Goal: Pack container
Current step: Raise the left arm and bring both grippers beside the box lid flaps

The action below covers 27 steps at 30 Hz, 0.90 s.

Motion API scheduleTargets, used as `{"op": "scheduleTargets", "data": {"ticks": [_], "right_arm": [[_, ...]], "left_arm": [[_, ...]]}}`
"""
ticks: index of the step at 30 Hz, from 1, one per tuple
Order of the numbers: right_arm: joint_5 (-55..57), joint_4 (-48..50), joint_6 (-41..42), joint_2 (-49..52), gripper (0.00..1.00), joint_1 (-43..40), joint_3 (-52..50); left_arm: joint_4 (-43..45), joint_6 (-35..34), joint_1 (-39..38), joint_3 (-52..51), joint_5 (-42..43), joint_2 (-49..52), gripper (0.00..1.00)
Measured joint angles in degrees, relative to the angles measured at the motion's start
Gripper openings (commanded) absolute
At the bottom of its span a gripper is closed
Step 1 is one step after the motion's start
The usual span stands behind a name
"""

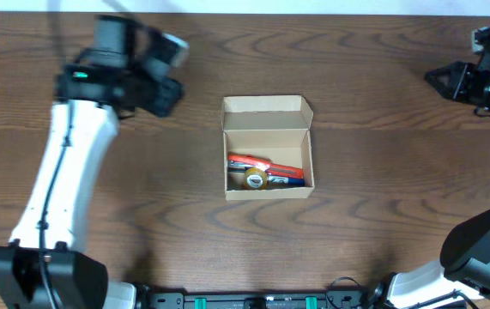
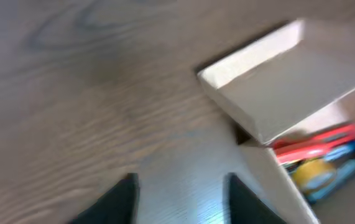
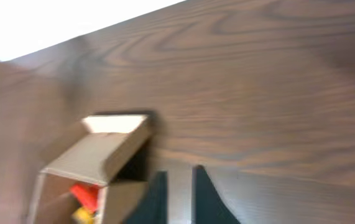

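Note:
The container (image 1: 268, 146), a small tan cardboard box, stands mid-table with its flap lid (image 1: 266, 113) raised at the far side. Inside lie a red-handled tool (image 1: 266, 165) and a yellow tape roll (image 1: 256, 178). My left gripper (image 1: 169, 73) hovers to the box's far left; in the left wrist view its jaws (image 2: 180, 186) stand apart over bare wood, with the box (image 2: 289, 81) to the right. My right gripper (image 1: 431, 75) is at the far right edge, away from the box. In the right wrist view its fingers (image 3: 180, 180) are nearly together and hold nothing, with the box (image 3: 96, 155) at the lower left.
Dark wood tabletop (image 1: 382, 206) lies all round the box. The left arm's white link (image 1: 64, 172) runs down the left side, and the right arm's base (image 1: 476, 249) sits at the lower right. The table's far edge (image 3: 53, 37) shows in the right wrist view.

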Motion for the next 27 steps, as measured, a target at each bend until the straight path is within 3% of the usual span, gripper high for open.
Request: {"op": "scheduleTargets", "data": {"ticks": [5, 6, 11, 17, 27], "right_arm": [[-3.56, 1.40, -0.04, 0.00, 0.01, 6.10, -5.33], [-3.76, 1.77, 0.09, 0.00, 0.01, 6.95, -6.56], [-5.62, 5.84, 1.03, 0.00, 0.01, 10.82, -14.67], [-9.03, 12.39, 4.00, 0.00, 0.01, 13.70, -23.30], [-11.65, 28.96, 14.45, 0.00, 0.01, 16.98, -36.39]], "left_arm": [[0.28, -1.44, 9.68, -3.67, 18.97, 1.51, 0.12], [0.35, -1.36, 10.40, -5.01, 21.94, 2.19, 0.06], [0.72, -0.83, 10.78, -11.76, 32.20, 6.71, 0.06], [3.45, -0.79, 10.47, -15.52, 38.25, 9.94, 0.06], [4.31, -0.76, 9.88, -15.52, 40.57, 17.90, 0.06]]}}
